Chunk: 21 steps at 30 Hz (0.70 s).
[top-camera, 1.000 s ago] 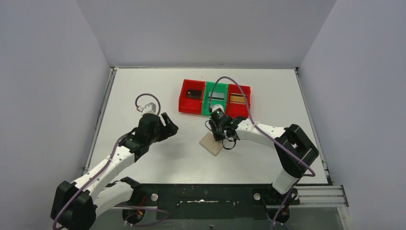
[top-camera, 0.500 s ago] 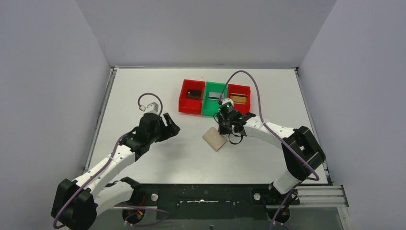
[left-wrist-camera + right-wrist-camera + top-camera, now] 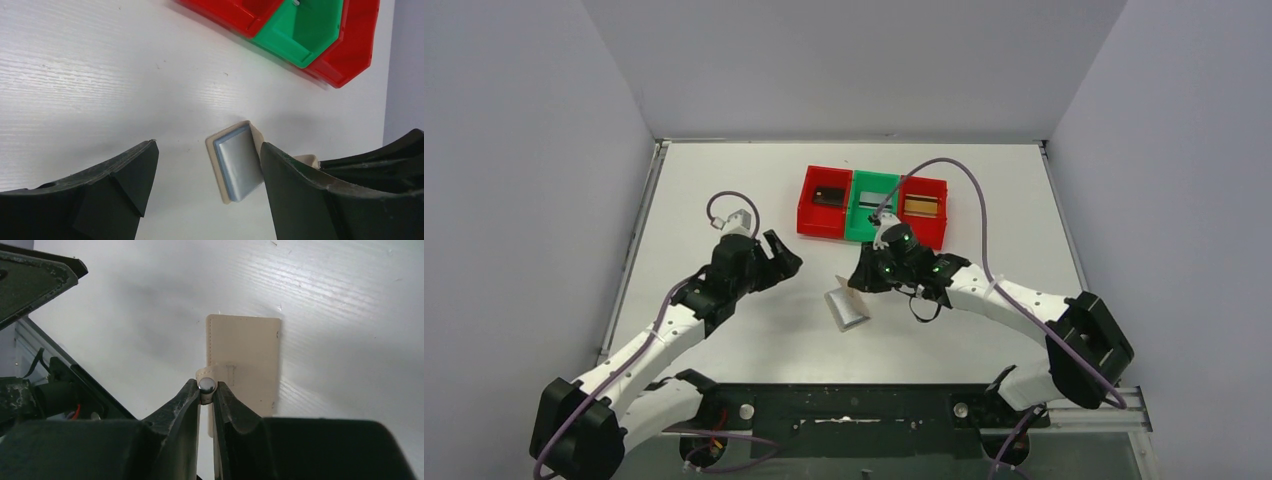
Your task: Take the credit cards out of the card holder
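While the right tool [image 3: 207, 390] pinched the snap tab [image 3: 206, 385] of the beige card holder [image 3: 245, 360], its jaws nearly closed on the tab, the holder lay on the white counter [image 3: 724, 180] between the two arms, in front of three bins. From the left wrist, the holder looked open, showing a pale blue-grey inside; whether a card sat there could not be told. The left tool [image 3: 782, 257] hovered just beside it, jaws wide and empty. The credit cards [image 3: 829, 196] lay one per bin: dark in the left red bin [image 3: 808, 205], silver-grey in the green bin [image 3: 858, 215], gold-brown in the right red bin [image 3: 940, 210]. The step in hand seemed to be opening the holder to check for any card left inside. Next, the right tool would likely open and let go of the tab.
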### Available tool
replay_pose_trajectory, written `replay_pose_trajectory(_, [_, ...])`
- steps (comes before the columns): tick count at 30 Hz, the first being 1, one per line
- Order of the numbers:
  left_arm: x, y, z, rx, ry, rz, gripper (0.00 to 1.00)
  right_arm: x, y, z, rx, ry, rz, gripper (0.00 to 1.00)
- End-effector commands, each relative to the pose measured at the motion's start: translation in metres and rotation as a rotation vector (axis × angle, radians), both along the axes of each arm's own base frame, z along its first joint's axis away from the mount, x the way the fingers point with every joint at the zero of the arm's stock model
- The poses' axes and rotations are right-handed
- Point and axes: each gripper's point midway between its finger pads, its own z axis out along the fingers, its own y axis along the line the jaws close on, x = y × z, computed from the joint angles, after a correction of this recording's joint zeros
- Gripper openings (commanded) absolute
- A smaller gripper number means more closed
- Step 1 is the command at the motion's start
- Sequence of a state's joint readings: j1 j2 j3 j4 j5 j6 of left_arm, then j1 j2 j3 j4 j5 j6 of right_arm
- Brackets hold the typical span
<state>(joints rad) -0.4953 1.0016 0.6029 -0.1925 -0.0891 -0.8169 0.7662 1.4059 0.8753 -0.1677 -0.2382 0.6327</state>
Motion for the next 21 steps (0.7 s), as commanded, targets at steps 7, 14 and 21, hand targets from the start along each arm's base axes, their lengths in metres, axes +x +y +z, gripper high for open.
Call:
replay_pose_trajectory(7, [0.002,-0.009,0.012,-0.057,-0.023,-0.026,0.77,0.034,-0.061,-0.028,0.095,0.155,-0.405,0.03])
replay_pose_trajectory(14, [0.0,-0.028,0.012,-0.09,-0.033,-0.133,0.77,0.005,-0.12,-0.088,-0.061,0.25,-0.504,0.13])
replay_pose_trajectory(21, [0.005,-0.047,-0.001,-0.076,0.017,-0.234,0.77,0.016,-0.138,-0.073,-0.115,0.174,-0.579,0.35])
